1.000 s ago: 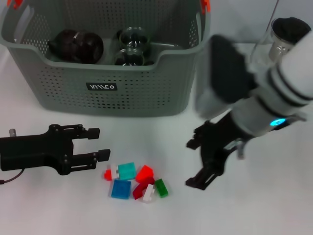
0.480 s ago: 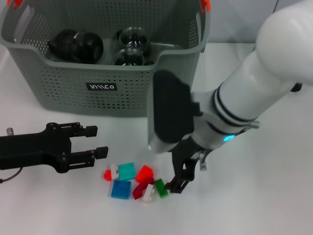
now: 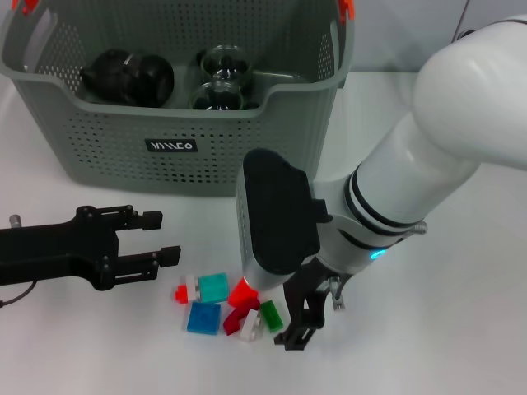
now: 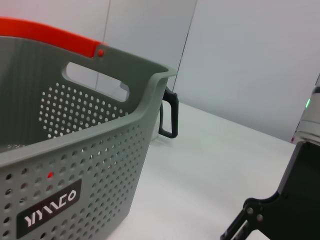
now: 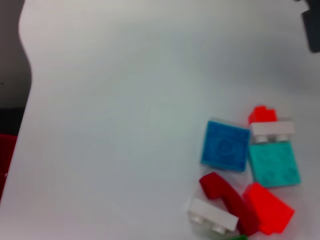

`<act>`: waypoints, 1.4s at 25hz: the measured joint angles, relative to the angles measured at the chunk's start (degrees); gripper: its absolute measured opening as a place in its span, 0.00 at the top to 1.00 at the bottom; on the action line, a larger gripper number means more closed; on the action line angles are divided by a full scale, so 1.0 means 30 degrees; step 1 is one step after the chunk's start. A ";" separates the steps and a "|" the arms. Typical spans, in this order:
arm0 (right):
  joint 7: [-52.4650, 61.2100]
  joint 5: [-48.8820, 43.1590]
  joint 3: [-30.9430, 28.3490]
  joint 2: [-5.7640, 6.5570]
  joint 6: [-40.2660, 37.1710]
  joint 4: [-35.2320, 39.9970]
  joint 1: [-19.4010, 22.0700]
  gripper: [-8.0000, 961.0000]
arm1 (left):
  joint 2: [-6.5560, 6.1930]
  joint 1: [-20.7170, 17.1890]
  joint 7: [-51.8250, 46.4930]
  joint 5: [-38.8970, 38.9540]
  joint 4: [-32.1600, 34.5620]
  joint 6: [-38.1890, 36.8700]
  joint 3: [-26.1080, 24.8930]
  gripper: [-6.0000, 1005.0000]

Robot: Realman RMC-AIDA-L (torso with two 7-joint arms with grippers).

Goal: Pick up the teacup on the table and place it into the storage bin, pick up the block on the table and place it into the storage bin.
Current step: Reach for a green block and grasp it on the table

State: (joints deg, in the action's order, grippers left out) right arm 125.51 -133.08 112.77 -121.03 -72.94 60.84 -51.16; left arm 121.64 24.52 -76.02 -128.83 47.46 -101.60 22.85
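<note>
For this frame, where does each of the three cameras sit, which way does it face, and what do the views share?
Head: looks down at the table; both arms, storage bin, blocks, left gripper and right gripper show.
Left wrist: low beside the bin wall, facing across the table; the right arm's dark part at the corner.
Right wrist: looks down on the blocks; a left gripper fingertip visible at the top right edge.
Shared: bin, blocks.

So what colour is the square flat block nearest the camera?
Blue, clearest in the right wrist view.

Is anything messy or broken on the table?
Nothing looks broken or spilled. The blocks lie in a loose jumble on the table in front of the storage bin, some touching or leaning on each other. The right gripper is down beside them; the left gripper waits nearby, open.
</note>
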 joint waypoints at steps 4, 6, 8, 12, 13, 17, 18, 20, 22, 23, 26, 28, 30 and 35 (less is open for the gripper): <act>-0.0186 0.0399 0.0312 0.0001 -0.0077 -0.0733 -0.0291 0.02 | 0.0000 0.0001 0.0000 -0.0035 -0.0017 -0.0002 0.0007 0.34; -0.0265 0.0691 0.0458 -0.0001 -0.0067 -0.1221 -0.0537 0.02 | -0.0001 0.0001 0.0000 -0.0043 -0.0023 -0.0001 0.0011 0.34; -0.0343 0.0950 0.0557 -0.0014 0.0057 -0.1644 -0.0773 0.02 | 0.0000 0.0001 0.0033 -0.0063 -0.0034 -0.0002 0.0010 0.34; -0.0595 0.1354 0.0587 -0.0031 0.0272 -0.2240 -0.1066 0.02 | 0.0000 0.0001 0.0057 -0.0068 -0.0034 -0.0001 0.0001 0.34; -0.0666 0.1411 0.0587 -0.0039 0.0362 -0.2365 -0.1118 0.02 | 0.0000 0.0000 0.0057 -0.0067 -0.0034 -0.0001 0.0000 0.34; -0.0945 0.1747 0.0605 -0.0095 0.0644 -0.2823 -0.1283 0.02 | 0.0000 0.0001 0.0058 -0.0067 -0.0030 -0.0001 0.0022 0.34; -0.0976 0.1798 0.0607 -0.0103 0.0670 -0.2890 -0.1316 0.02 | 0.0000 0.0001 0.0058 -0.0067 -0.0028 -0.0002 0.0022 0.34; -0.0995 0.1842 0.0612 -0.0108 0.0736 -0.2997 -0.1366 0.02 | 0.0000 0.0001 0.0059 -0.0067 -0.0027 -0.0001 0.0022 0.34; -0.0997 0.1856 0.0613 -0.0112 0.0794 -0.3114 -0.1425 0.02 | 0.0000 0.0001 0.0058 -0.0066 -0.0027 -0.0002 0.0007 0.34; -0.0997 0.1862 0.0614 -0.0115 0.0801 -0.3146 -0.1443 0.05 | 0.0000 0.0001 0.0058 -0.0065 -0.0027 -0.0002 0.0002 0.34; -0.0998 0.1872 0.0623 -0.0117 0.0813 -0.3161 -0.1458 0.15 | 0.0000 0.0000 0.0057 -0.0065 -0.0027 -0.0001 -0.0001 0.34; -0.0998 0.1875 0.0638 -0.0117 0.0828 -0.3166 -0.1461 0.19 | 0.0000 -0.0016 0.0061 -0.0065 -0.0028 -0.0004 0.0000 0.34; -0.0997 0.1880 0.0641 -0.0117 0.0833 -0.3172 -0.1462 0.22 | 0.0000 -0.0072 0.0085 -0.0067 -0.0016 -0.0018 0.0011 0.34; -0.0998 0.1882 0.0643 -0.0116 0.0847 -0.3174 -0.1462 0.29 | 0.0000 -0.0140 0.0118 -0.0073 0.0045 -0.0068 0.0000 0.34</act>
State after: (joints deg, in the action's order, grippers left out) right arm 122.52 -127.44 114.70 -121.38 -70.40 51.32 -55.55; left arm 121.64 24.10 -75.67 -129.05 47.59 -101.80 22.85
